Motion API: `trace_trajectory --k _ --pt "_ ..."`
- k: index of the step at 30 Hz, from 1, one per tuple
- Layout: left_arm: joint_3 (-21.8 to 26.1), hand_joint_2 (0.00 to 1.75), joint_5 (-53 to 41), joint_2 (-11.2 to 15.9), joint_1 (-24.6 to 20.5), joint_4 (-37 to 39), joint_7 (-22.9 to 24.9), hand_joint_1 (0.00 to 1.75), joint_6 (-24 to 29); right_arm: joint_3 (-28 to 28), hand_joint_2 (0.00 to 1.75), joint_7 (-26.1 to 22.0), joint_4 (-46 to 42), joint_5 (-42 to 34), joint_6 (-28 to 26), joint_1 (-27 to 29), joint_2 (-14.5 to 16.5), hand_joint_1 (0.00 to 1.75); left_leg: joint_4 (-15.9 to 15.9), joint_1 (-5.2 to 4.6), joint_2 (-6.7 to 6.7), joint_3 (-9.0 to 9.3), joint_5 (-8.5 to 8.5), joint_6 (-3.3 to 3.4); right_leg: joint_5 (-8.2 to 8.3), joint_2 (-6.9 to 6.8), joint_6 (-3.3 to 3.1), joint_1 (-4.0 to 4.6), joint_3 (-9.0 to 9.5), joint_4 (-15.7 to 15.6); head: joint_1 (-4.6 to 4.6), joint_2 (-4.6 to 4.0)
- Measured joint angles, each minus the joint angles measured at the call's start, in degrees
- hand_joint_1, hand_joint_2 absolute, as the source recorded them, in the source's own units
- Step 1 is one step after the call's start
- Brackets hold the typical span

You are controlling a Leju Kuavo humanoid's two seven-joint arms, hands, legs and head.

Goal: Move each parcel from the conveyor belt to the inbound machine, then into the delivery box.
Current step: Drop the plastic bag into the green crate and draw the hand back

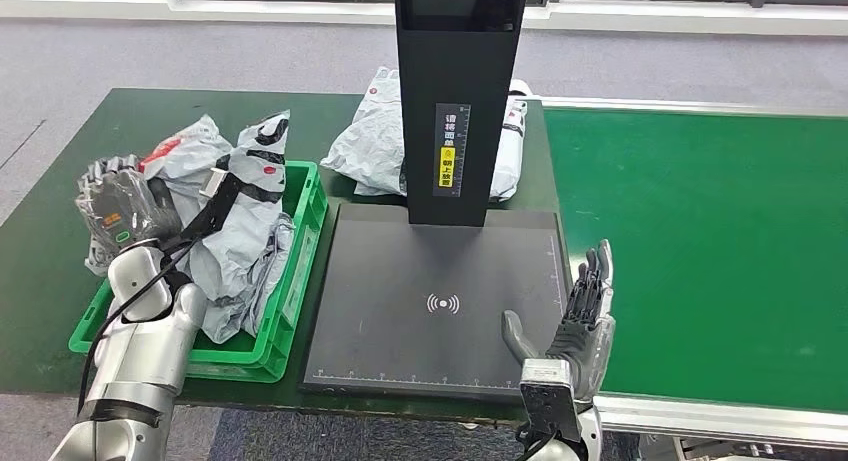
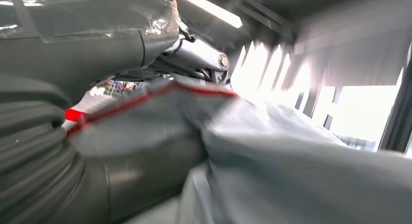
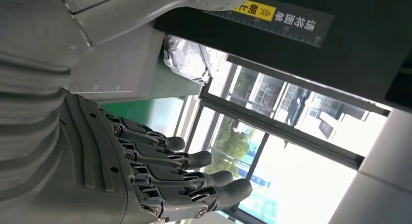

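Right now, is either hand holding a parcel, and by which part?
The left hand grips a grey parcel by its outer end, over the green crate. The right hand is open and holds nothing, beside the scanner plate.

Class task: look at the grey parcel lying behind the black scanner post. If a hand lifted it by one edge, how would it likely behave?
The parcel is a crumpled, wrinkled plastic bag, so it would probably sag and fold rather than stay flat. Its glossy film looks slippery, so a light pinch might slide off. Being soft and flat-lying, it seems unlikely to roll or tip.
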Motion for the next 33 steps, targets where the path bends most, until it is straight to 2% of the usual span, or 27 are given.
trace_trajectory --k 4,7,13,20,23,26,28,31,33 --pt "-0.84 1.75 0.1 2.16 0.07 6.93 2.85 0.0 -7.78 0.0 1.75 1.26 -0.02 1.25 2.5 -0.13 -0.16 0.0 0.0 0.0 0.02 0.0 0.0 0.0 0.01 0.07 -0.01 -0.01 -0.01 0.0 0.01 0.0" --pt "-1.21 1.75 1.03 2.86 0.21 10.52 0.23 0.0 -10.12 0.0 1.75 1.69 -0.03 1.52 3.8 -0.11 -0.25 0.0 0.01 -0.01 0.0 -0.01 0.0 0.0 0.01 0.03 0.0 -0.01 0.0 0.0 0.01 0.01" --pt "-0.92 1.75 5.79 3.23 0.23 11.07 -5.76 0.0 -8.75 0.0 1.75 2.76 -0.08 1.51 5.19 0.43 -0.58 0.0 0.01 0.0 -0.01 -0.01 0.0 0.0 0.01 0.02 0.0 0.0 -0.01 0.0 -0.01 0.01" --pt "-0.69 1.75 7.48 3.33 0.55 9.55 -6.87 0.0 -8.31 0.0 1.75 3.14 -0.11 1.66 5.19 0.85 -0.74 0.0 0.01 0.0 -0.01 -0.02 0.0 0.0 0.01 0.01 -0.01 0.0 0.0 0.0 0.01 0.01" --pt "-0.66 1.75 9.22 3.39 1.17 8.46 -8.5 0.0 -5.9 0.0 1.75 3.39 -0.11 1.57 5.39 0.92 -0.82 0.0 0.01 0.0 -0.01 -0.02 0.0 0.0 0.01 0.02 -0.01 0.0 0.0 0.0 0.01 0.01" --pt "-0.45 1.75 13.75 3.63 2.73 5.03 -12.14 0.0 0.52 0.0 1.75 3.19 -0.1 1.11 5.64 1.1 -1.03 0.0 0.01 0.0 -0.01 -0.04 -0.01 0.0 0.01 0.03 -0.01 0.0 -0.02 0.0 0.0 0.0" --pt "0.6 1.75 17.47 3.62 4.02 1.3 -16.44 0.0 3.68 0.01 1.75 2.67 -0.02 0.48 5.48 1.11 -1.15 0.0 0.0 0.0 0.0 -0.05 -0.01 0.0 0.0 0.04 -0.01 0.0 -0.03 0.0 0.0 0.0" --pt "4.26 1.75 20.16 2.71 5.69 -4.53 -24.48 0.0 5.0 0.09 1.75 2.22 0.3 -0.1 5.02 0.97 -1.21 0.0 0.0 0.0 0.0 -0.06 -0.02 0.0 -0.01 0.01 -0.01 0.0 -0.04 0.0 -0.01 0.01" --pt "6.72 1.75 20.46 1.92 6.36 -7.21 -27.09 0.0 5.02 0.18 1.75 2.22 0.53 -0.19 4.9 0.84 -1.21 0.0 0.0 0.0 0.0 -0.07 -0.02 0.0 -0.02 -0.01 -0.01 0.0 -0.04 0.0 0.0 0.01"
